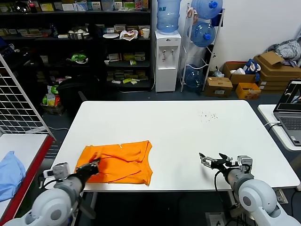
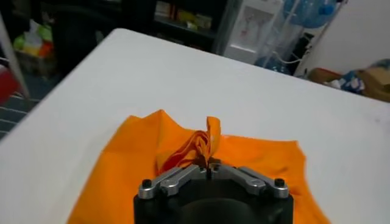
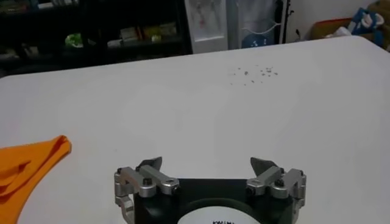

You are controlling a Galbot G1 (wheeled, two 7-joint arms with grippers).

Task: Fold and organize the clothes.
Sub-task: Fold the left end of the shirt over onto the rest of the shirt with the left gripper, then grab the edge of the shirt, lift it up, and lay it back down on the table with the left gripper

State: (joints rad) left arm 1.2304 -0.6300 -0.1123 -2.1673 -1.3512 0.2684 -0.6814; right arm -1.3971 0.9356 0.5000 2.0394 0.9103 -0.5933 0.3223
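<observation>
At seven o'clock on the desk [image 1: 188,132] my left hand [image 1: 95,165] is pinching the partly folded T-shirt [image 1: 122,162], tidying left, while my right hand [image 1: 211,160] is idling wide open at five o'clock.

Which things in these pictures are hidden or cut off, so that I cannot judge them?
- Bright orange short-sleeved fabric T-shirt: no white lettering shows in any view; the right wrist view cuts off all but its edge.
- Left pincer: shut on a raised fold; its fingertips are buried in fabric.
- Light blue cloth: the head view's left edge cuts it off.
- Right pincer: open, nothing hidden.
</observation>
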